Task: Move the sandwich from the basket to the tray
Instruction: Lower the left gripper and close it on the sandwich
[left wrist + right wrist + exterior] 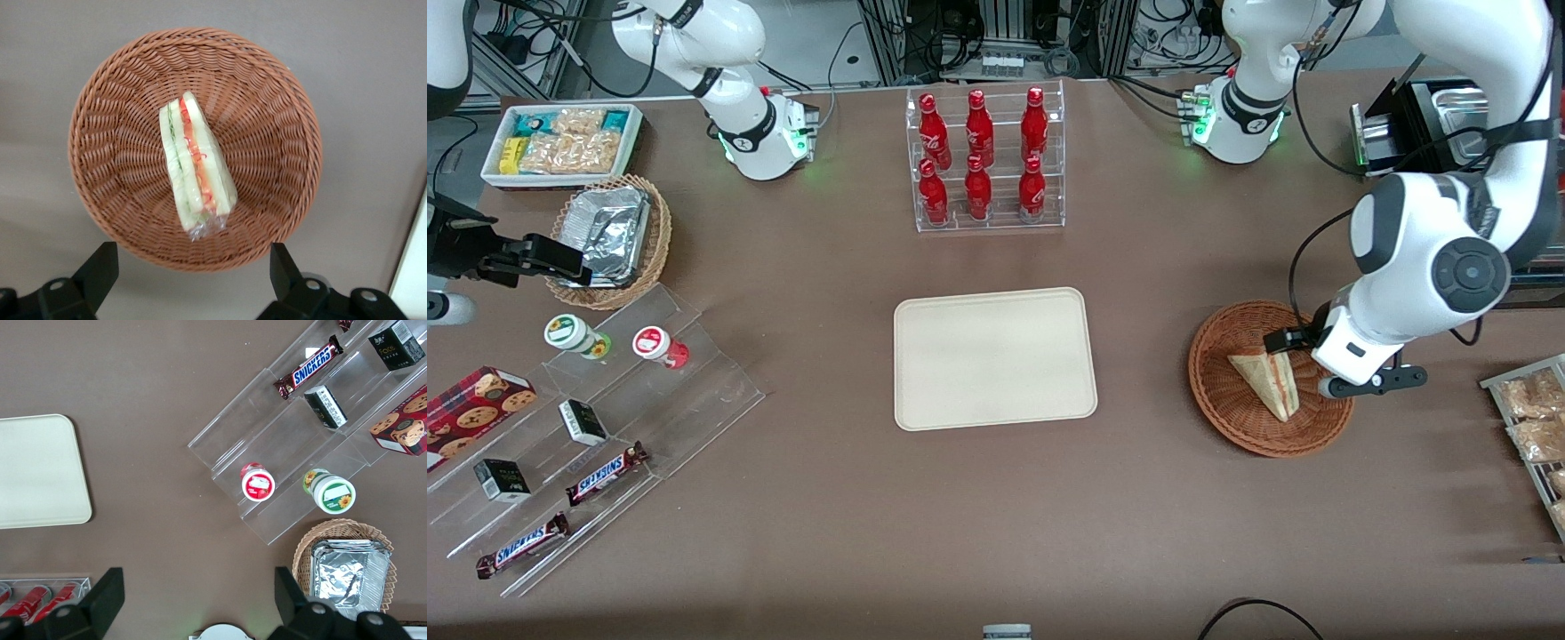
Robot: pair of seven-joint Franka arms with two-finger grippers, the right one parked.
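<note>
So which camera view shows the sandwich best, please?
The left wrist view: the sandwich lies unobstructed in the basket, filling layers visible, with the open tool above. The front view shows it smaller, beside the arm. The right wrist view misses it.

The left arm is glossy white with rounded shells, a dark grey round joint cap and black cables trailing along it. Its base glows green. The gripper has black, wedge-shaped fingers, spread apart.
</note>
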